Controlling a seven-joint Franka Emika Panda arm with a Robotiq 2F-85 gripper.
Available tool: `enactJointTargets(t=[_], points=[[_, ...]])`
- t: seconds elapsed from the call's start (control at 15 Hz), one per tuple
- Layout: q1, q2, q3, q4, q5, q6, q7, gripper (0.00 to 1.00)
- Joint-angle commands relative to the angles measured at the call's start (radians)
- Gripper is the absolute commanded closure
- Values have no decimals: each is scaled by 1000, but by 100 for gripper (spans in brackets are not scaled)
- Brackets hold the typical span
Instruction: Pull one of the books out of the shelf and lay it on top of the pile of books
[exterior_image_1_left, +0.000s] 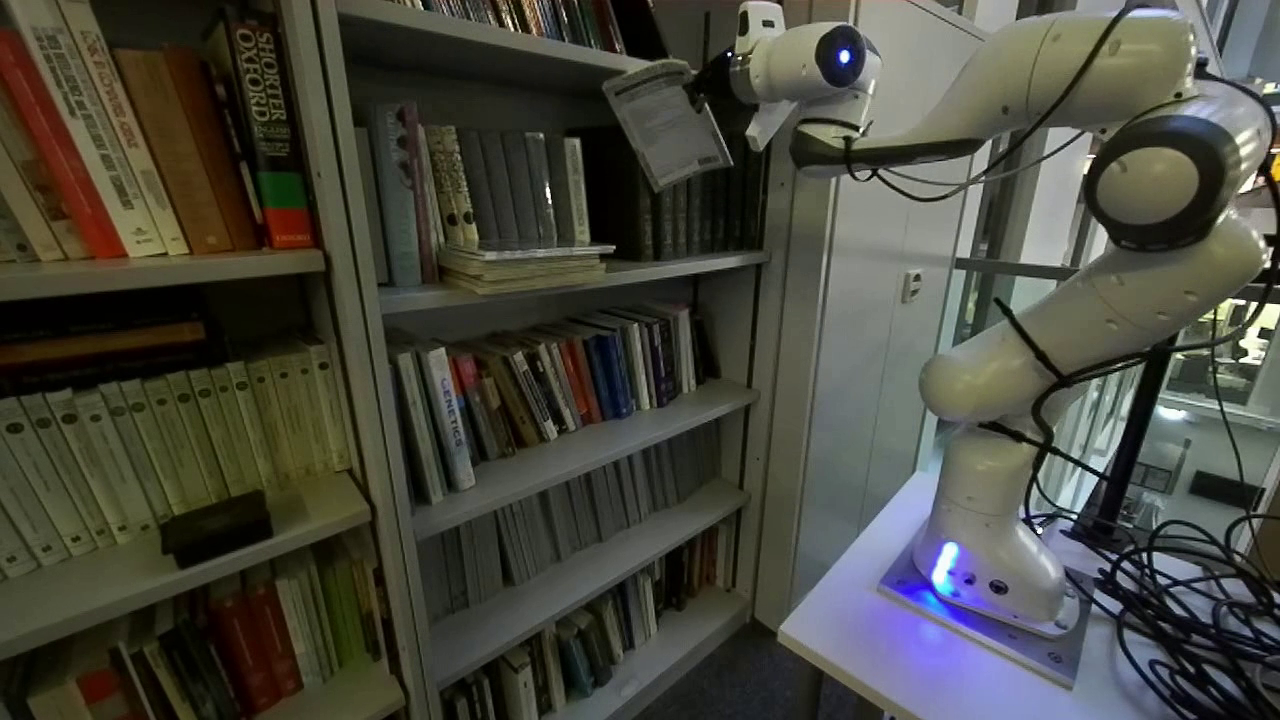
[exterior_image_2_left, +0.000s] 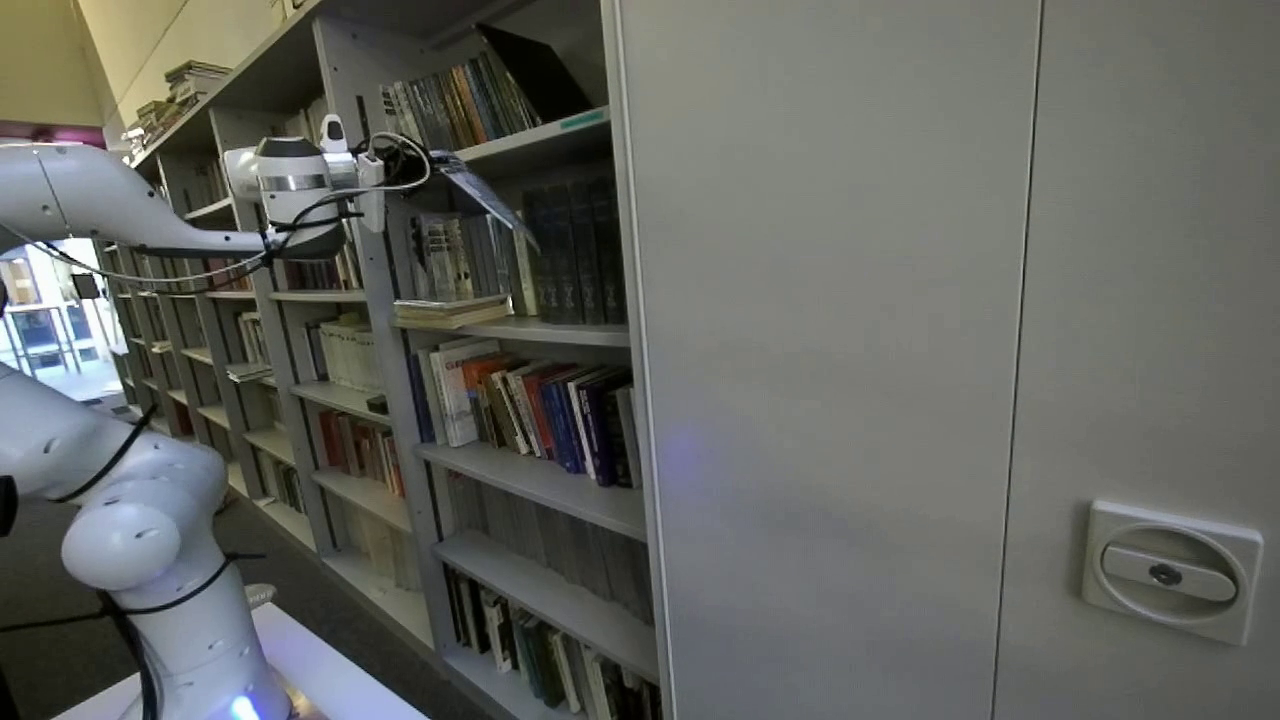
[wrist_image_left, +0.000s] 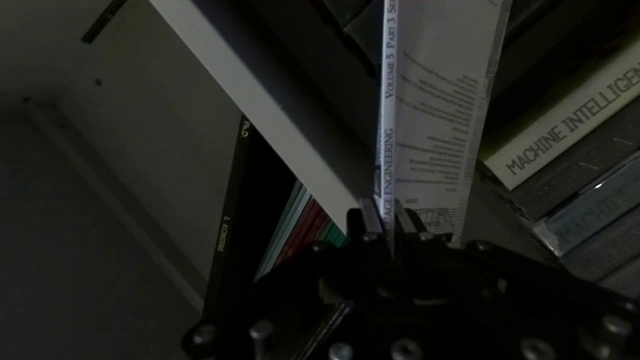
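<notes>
Backdrop: tall grey metal bookcase (exterior_image_1_left: 585, 455), levels of upright mixed-colour books (exterior_image_1_left: 580, 375)
Upper level: low pile of thin cream-edged books (exterior_image_1_left: 525, 268), lying flat, in front of upright grey-spined books (exterior_image_1_left: 510, 185)
Jaws: black two-fingered gripper (wrist_image_left: 387, 215), pinching thin pale-grey book with printed cover (exterior_image_1_left: 668, 125) near one edge
Book position: midair, tilted, higher than the pile, apart from it
Wrist view: spine (wrist_image_left: 389, 110) reads "VOLUME 5 PART 3"
</notes>
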Motion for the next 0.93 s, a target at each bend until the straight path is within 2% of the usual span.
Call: enactJointTargets(t=[0.0, 0.13, 0.27, 0.4, 0.53, 0.6, 0.87], points=[[-247, -83, 92, 59, -195, 165, 205, 98], [-368, -125, 131, 110, -273, 258, 295, 98], [-480, -169, 162, 169, -298, 351, 338, 98], [-578, -210, 177, 214, -243, 441, 286, 98], [-636, -222, 180, 223, -196, 526, 168, 98], [-548, -173, 180, 218, -214, 458, 70, 98], [-511, -159, 185, 157, -275, 451, -55, 98]])
